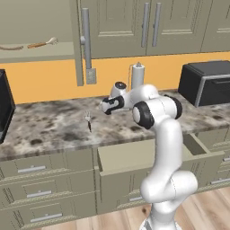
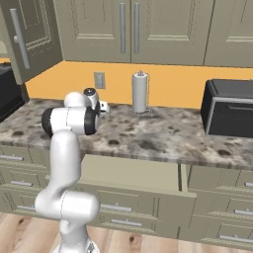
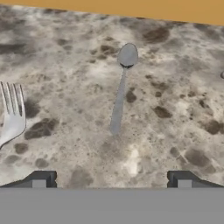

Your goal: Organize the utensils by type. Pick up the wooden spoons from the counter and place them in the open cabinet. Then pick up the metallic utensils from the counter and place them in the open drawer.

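Gripper (image 3: 111, 179), jaws fully spread and empty, above the counter (image 3: 175, 131), with grey metal spoon (image 3: 121, 87) centred and fork (image 3: 12, 113) alongside.

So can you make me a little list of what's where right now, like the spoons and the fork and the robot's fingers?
wooden spoons: both lie on the open cabinet shelf, the darker one left of the orange-brown one
metal spoon: lying flat on the counter, under the hand
fork: on the counter beside the metal spoon, not touching it
fingers: wide open, holding nothing, above the counter
drawer: pulled open, the part in view looks bare
done so far: wooden spoons put away, metal ones not yet
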You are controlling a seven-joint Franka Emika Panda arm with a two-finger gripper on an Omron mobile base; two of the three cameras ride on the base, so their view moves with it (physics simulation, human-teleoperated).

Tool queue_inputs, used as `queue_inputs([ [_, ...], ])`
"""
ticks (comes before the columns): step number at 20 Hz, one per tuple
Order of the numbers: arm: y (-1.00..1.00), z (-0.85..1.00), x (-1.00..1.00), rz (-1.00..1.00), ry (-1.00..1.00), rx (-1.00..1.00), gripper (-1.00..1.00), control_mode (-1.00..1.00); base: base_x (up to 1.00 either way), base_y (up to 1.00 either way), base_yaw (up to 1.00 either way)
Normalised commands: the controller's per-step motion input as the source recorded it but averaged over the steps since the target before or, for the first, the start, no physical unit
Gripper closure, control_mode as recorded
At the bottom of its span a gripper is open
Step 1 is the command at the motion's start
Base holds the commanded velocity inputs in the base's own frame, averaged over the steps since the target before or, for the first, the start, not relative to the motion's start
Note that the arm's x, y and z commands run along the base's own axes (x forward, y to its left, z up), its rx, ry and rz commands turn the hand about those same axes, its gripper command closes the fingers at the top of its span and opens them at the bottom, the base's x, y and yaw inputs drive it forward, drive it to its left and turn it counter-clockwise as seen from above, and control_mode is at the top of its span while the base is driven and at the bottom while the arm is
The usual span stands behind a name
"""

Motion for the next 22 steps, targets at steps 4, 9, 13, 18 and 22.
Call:
queue_inputs([
  [4, 0.0, -0.14, 0.36, 0.0, 0.0, 0.0, -1.0, -1.0, 0.0, 0.0, 0.0],
  [9, 0.0, -0.19, 0.37, 0.0, 0.0, 0.0, -1.0, -1.0, 0.0, 0.0, 0.0],
  [13, 0.0, -0.19, 0.36, 0.0, 0.0, 0.0, -1.0, -1.0, 0.0, 0.0, 0.0],
  [18, 0.0, -0.23, 0.24, 0.0, 0.0, 0.0, -1.0, -1.0, 0.0, 0.0, 0.0],
  [22, 0.0, -0.25, 0.13, 0.0, 0.0, 0.0, -1.0, -1.0, 0.0, 0.0, 0.0],
])
